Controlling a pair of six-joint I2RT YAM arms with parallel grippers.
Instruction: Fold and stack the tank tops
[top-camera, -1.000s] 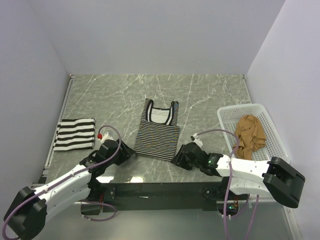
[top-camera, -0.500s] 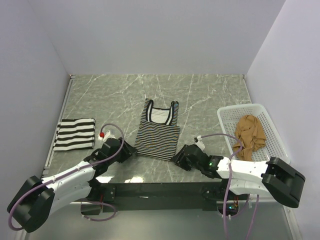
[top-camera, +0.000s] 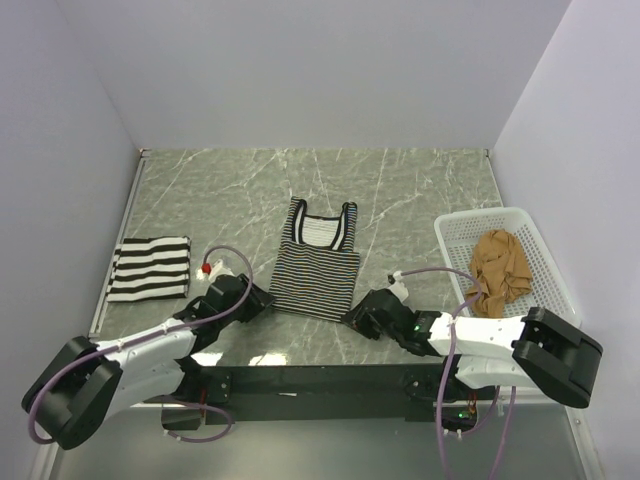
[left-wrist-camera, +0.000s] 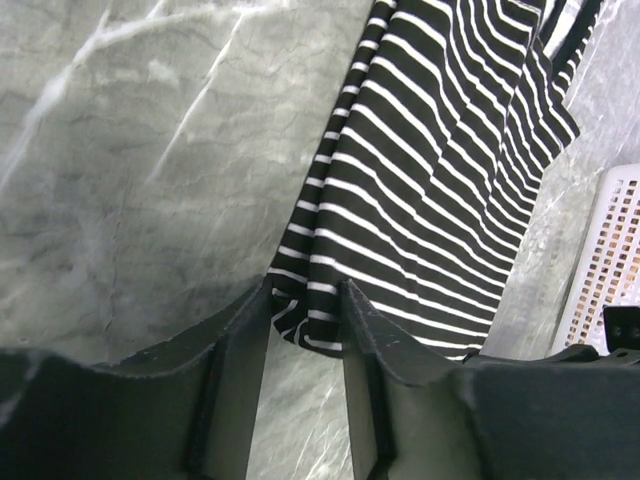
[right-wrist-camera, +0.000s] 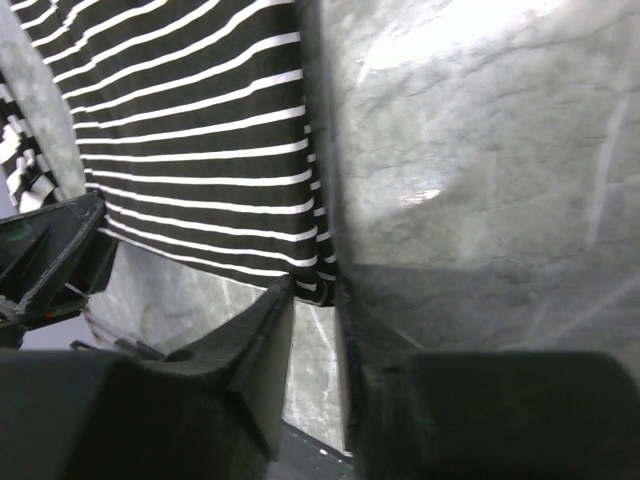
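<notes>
The long thin-striped tank top (top-camera: 318, 270) lies flat at mid-table, neckline away from me. My left gripper (top-camera: 262, 300) sits at its near-left hem corner. In the left wrist view that corner (left-wrist-camera: 300, 315) lies between the narrowed, still open fingers of this gripper (left-wrist-camera: 305, 300). My right gripper (top-camera: 355, 318) is at the near-right hem corner, which shows between its close-set open fingers (right-wrist-camera: 315, 290) in the right wrist view. The bold black-and-white tank top (top-camera: 150, 268) lies folded at the left. The tan tank top (top-camera: 502, 265) is crumpled in the basket.
A white mesh basket (top-camera: 445, 235) stands at the right of the table and shows again at the edge of the left wrist view (left-wrist-camera: 610, 250). White walls close the table on three sides. Both arms reach low across the near edge.
Both grippers have narrowed around the hem corners of the thin-striped top. The arms have edged slightly forward and lower. The tops have not moved.
</notes>
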